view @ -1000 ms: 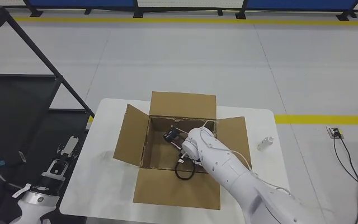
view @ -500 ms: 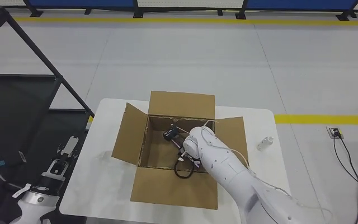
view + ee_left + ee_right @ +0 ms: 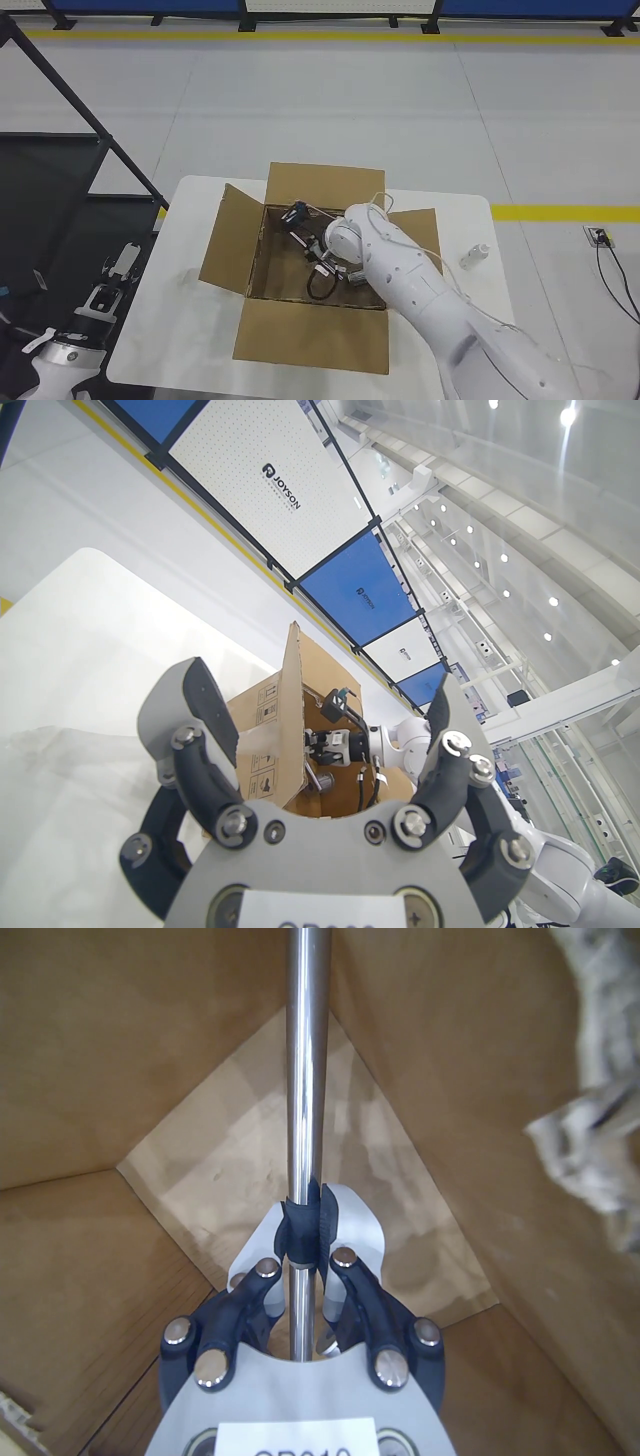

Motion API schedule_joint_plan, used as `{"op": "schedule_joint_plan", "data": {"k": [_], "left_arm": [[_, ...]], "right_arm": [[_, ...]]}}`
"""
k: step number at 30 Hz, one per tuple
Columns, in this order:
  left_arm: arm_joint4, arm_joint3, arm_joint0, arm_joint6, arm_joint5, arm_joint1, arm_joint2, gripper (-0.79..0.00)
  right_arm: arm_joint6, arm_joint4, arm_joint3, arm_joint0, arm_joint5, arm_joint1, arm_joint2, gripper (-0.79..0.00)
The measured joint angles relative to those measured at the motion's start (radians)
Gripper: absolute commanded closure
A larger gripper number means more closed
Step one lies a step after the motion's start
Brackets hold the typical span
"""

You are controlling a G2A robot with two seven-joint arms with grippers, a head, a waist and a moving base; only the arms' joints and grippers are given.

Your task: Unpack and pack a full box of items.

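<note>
In the last 1 second my right gripper (image 3: 306,1215) has travelled from the middle of the box (image 3: 310,345) toward its far left corner. It looks to have lifted a little too, though the top view is too coarse for me to be sure of the height. I read this as the unpacking step under way: 1 item is coming up, but it is not yet over the rim.

The right gripper's 2 fingers are closed hard on a polished metal rod (image 3: 305,1078). The pads pinch it from both sides, and the rod runs on past the tips toward an inner corner of the box. The torn grey-white edge of the box's rim shows beside it.

My left gripper (image 3: 320,695) is spread wide with nothing in it. It hangs beyond the left edge of the table (image 3: 200,330), facing the box. A small bottle (image 3: 475,255) stands near the table's right edge, well apart from the box.
</note>
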Motion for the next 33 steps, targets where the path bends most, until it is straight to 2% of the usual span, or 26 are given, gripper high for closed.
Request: {"op": "schedule_joint_plan", "data": {"k": [5, 9, 16, 21, 28, 33], "left_arm": [[0.000, 0.000, 0.000, 0.000, 0.000, 0.000, 0.000, -0.785], [0.000, 0.000, 0.000, 0.000, 0.000, 0.000, 0.000, -0.785], [0.000, 0.000, 0.000, 0.000, 0.000, 0.000, 0.000, -0.785], [0.000, 0.000, 0.000, 0.000, 0.000, 0.000, 0.000, -0.785], [0.000, 0.000, 0.000, 0.000, 0.000, 0.000, 0.000, -0.785], [0.000, 0.000, 0.000, 0.000, 0.000, 0.000, 0.000, -0.785]], "right_arm": [[0.052, -0.030, -0.163, -0.037, 0.034, 0.055, 0.055, 0.000], [0.124, -0.083, -0.370, -0.106, 0.089, 0.117, 0.127, 0.000], [0.317, -0.253, -0.886, -0.340, 0.186, 0.237, 0.329, 0.000], [0.383, -0.393, -1.160, -0.484, 0.265, 0.283, 0.461, 0.000], [0.412, -0.552, -1.535, -0.742, 0.347, 0.335, 0.725, 0.000], [0.445, -0.591, -1.701, -0.921, 0.371, 0.355, 0.892, 0.000]]}}
